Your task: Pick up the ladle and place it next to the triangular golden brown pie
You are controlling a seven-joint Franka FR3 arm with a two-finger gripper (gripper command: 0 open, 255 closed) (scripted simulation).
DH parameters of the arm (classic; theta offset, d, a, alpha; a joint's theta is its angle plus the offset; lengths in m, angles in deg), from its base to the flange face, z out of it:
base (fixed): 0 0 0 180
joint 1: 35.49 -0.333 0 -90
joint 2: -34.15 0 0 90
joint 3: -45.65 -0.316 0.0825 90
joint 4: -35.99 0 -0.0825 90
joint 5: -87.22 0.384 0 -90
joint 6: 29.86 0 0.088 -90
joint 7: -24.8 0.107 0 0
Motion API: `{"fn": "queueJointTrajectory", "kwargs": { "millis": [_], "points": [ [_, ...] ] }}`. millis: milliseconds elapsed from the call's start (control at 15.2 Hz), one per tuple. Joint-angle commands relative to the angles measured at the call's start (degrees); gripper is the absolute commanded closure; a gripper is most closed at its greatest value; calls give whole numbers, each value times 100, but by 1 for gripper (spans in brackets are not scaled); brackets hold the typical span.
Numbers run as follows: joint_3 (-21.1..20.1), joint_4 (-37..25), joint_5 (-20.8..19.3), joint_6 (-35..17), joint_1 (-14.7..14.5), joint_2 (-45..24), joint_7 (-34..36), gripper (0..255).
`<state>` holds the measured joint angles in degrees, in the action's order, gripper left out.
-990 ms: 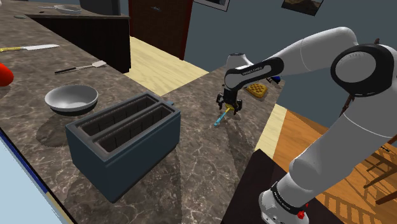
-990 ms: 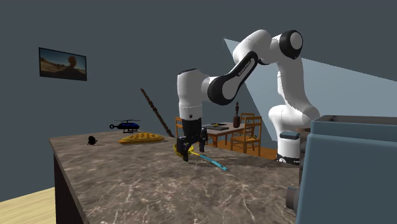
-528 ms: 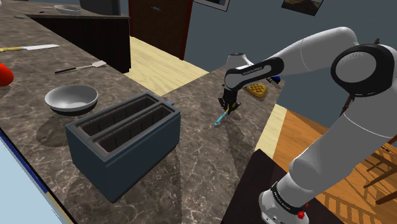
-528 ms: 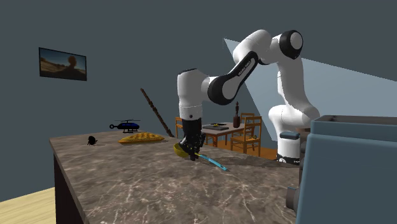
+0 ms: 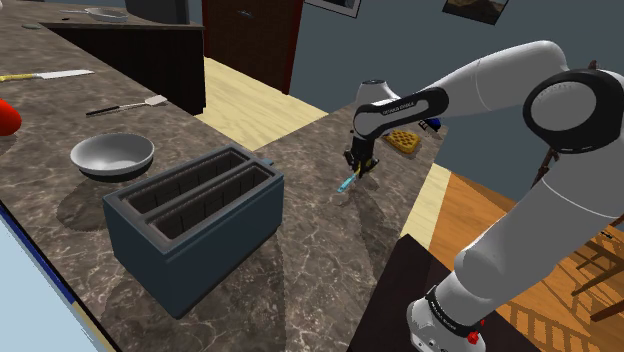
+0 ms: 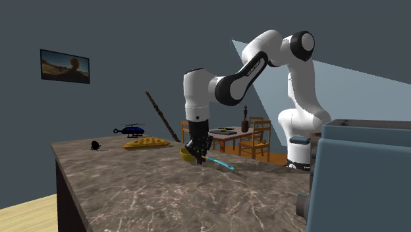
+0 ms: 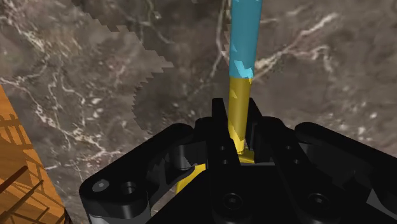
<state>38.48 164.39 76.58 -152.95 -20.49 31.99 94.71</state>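
Against the frame half a second back, the black two-finger gripper (image 6: 197,158) sits a touch higher. The cyan handle end of the ladle (image 6: 222,165) has come up with it and now throws a thin shadow on the dark marbled stone counter (image 6: 145,191). A second back the fingers stood apart astride the ladle; since then they have closed. Fingers now: clamped on the ladle's yellow neck, one black pad (image 7: 219,124) on each side, the gap no wider than the neck. Wrist view, gripper (image 7: 237,130): the ladle (image 7: 243,51) runs straight out from between the fingers, yellow near the grip and flat cyan beyond, with a jagged join between the colours. The counter (image 7: 95,76) lies beneath. In the second exterior view the yellow bowl hangs at the fingertips and the handle slants down to that view's right. Whether the bowl is clear of the stone, cannot tell. Shoulder view: the gripper (image 5: 358,166) holds the ladle (image 5: 347,183) over the counter (image 5: 310,270), between the dark blue box-shaped toaster (image 5: 195,215) and the triangular golden brown lattice-topped pie (image 5: 403,140). It is near the pie (image 6: 146,142), not touching.
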Motion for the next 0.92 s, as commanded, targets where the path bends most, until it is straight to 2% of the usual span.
{"fn": "queueJointTrajectory", "kwargs": {
  "millis": [0, 858],
  "points": [
    [-1, -62, 31, 147, 1, 89, -40, 255],
    [-8, -581, 180, 1109, -9, 552, -244, 255]
  ]
}}
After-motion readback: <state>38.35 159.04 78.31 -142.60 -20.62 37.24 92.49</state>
